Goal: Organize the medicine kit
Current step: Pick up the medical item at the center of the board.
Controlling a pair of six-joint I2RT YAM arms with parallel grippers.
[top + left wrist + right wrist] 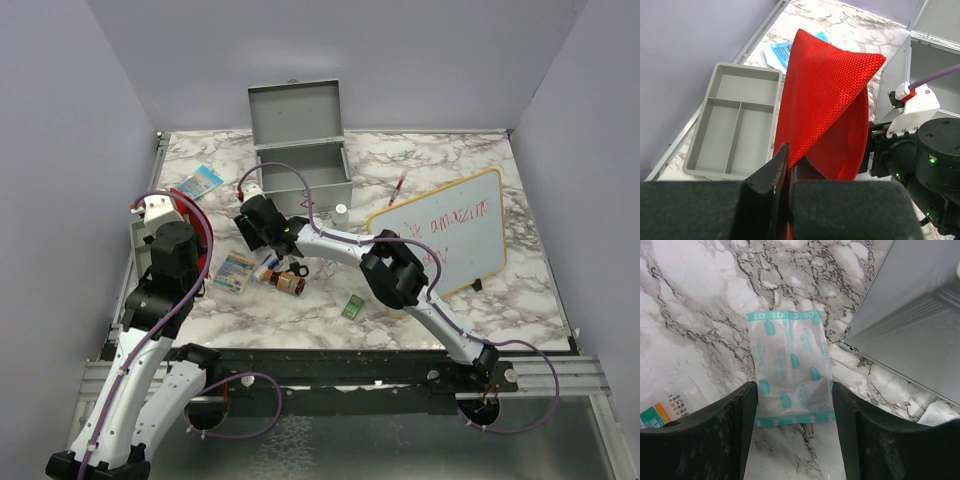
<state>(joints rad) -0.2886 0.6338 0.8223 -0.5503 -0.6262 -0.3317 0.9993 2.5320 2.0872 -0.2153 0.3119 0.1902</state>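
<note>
The medicine kit [300, 165] is a grey metal box at the back centre with its lid up. Its wall also shows in the right wrist view [910, 325]. My left gripper [790, 157] is shut on the edge of a red mesh pouch [825, 100] and holds it up at the left [196, 222]. My right gripper [792, 407] is open and low over the marble. A white and teal sachet [790, 372] lies flat between its fingers [735, 415], just in front of the kit. In the top view the right gripper [250, 215] hides the sachet.
A shallow grey divided tray [735, 127] lies at the left wall beside a blue packet [777, 52]. A small carton [236, 270], a brown bottle [290, 283], a green packet [352, 307], a white vial [342, 213] and a red pen [398, 188] lie around. A whiteboard [445, 235] stands at the right.
</note>
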